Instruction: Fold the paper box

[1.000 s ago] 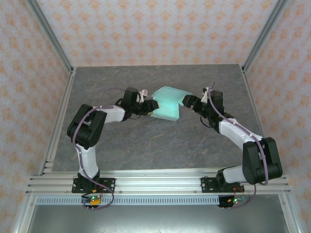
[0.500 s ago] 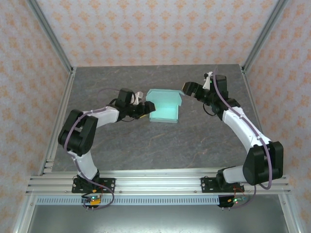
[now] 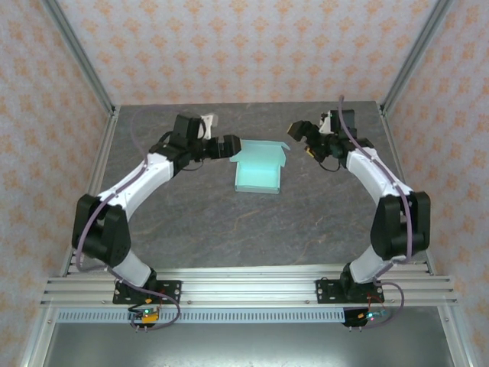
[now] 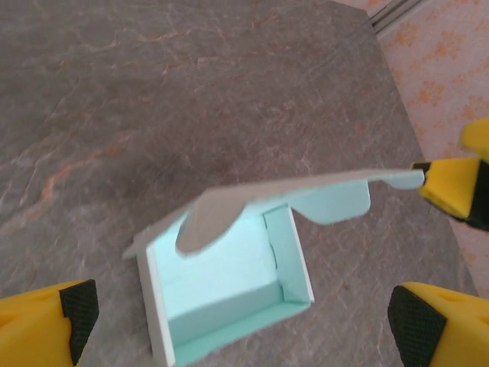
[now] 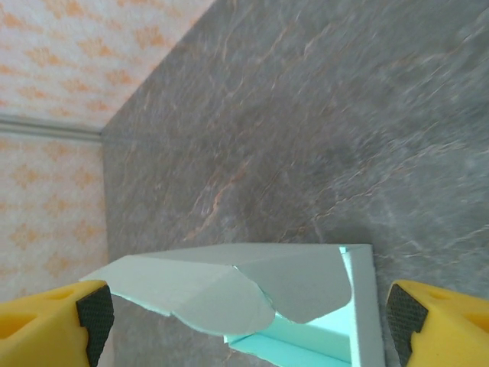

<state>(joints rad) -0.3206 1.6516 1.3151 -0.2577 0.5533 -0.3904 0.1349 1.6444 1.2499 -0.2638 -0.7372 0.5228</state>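
The paper box [image 3: 257,173] is a pale mint tray standing on the grey table, its lid raised at the far side with rounded side flaps hanging out. My left gripper [image 3: 227,146] is open just left of the lid. In the left wrist view the open tray [image 4: 229,302] lies below and between the fingers [image 4: 76,310], untouched. My right gripper [image 3: 301,138] is open off the lid's right corner. One of its yellow fingers [image 4: 454,187] shows close to the lid's flap tip; I cannot tell if they touch. The right wrist view looks onto the lid [image 5: 229,283] from behind.
The grey stone-patterned table [image 3: 229,222] stretches toward me in front of the box. Aluminium frame posts [image 3: 80,57] rise at both back corners, with patterned walls behind. A metal rail [image 3: 244,279] crosses the near edge above the arm bases.
The left gripper has opened, let go of the box and drawn back to the left. The right gripper pulled back toward the far right. The box has settled flat on the table.
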